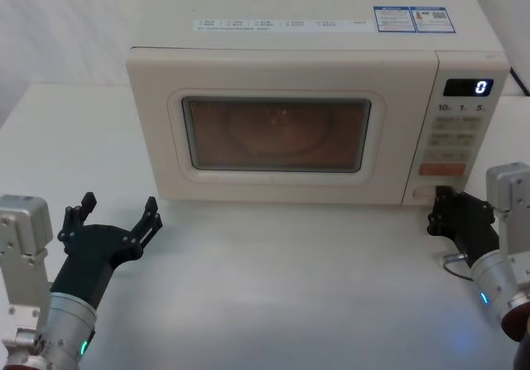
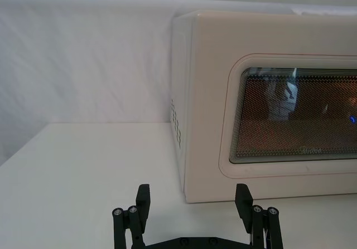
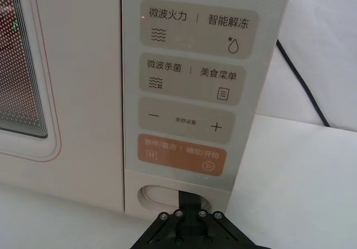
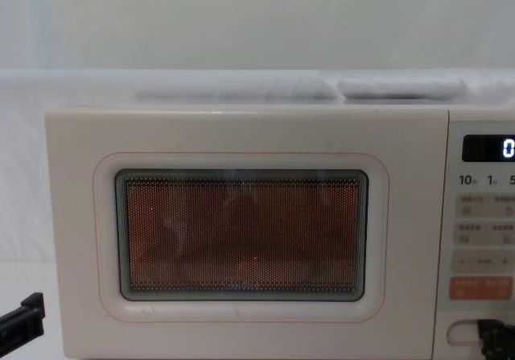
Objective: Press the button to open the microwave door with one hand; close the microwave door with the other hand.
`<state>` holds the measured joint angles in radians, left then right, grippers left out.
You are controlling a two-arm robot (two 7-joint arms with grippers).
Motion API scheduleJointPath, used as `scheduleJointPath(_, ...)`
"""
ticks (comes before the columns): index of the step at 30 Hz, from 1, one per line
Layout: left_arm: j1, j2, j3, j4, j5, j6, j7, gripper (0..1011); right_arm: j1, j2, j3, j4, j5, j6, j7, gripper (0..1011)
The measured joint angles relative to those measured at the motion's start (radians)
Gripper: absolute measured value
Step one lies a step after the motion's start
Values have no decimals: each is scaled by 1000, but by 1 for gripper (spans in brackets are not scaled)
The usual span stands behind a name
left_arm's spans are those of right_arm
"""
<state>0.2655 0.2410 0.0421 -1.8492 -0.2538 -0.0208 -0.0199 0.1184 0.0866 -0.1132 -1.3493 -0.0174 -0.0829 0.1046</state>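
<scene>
The cream microwave door (image 1: pixel 277 134) with its dark mesh window sits flush with the body; the inside glows orange. It also shows in the chest view (image 4: pixel 241 235) and both wrist views (image 2: pixel 290 115) (image 3: pixel 56 65). The wide cream button (image 3: pixel 159 196) lies at the foot of the control panel (image 1: pixel 424 194) (image 4: pixel 459 332). My right gripper (image 1: pixel 441 196) is shut, its black tip (image 3: pixel 189 198) touching the button's right half. My left gripper (image 1: pixel 120 207) hovers open over the table, in front of the microwave's left corner (image 2: pixel 192 196).
The panel's display (image 1: pixel 468 87) reads 0, and an orange key (image 3: pixel 178 154) sits just above the button. A black power cable (image 3: pixel 304 87) runs behind the microwave on the right. White table surface (image 1: pixel 290 287) spreads in front of the microwave.
</scene>
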Motion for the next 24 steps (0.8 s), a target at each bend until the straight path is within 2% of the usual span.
scheduleJointPath(10,0,0,0,0,0,0,0,1001,-3,7,2,-4,0,1,7,0)
scheduleJointPath(24,0,0,0,0,0,0,0,1001,8,10,-17,5,-2,1,18,0)
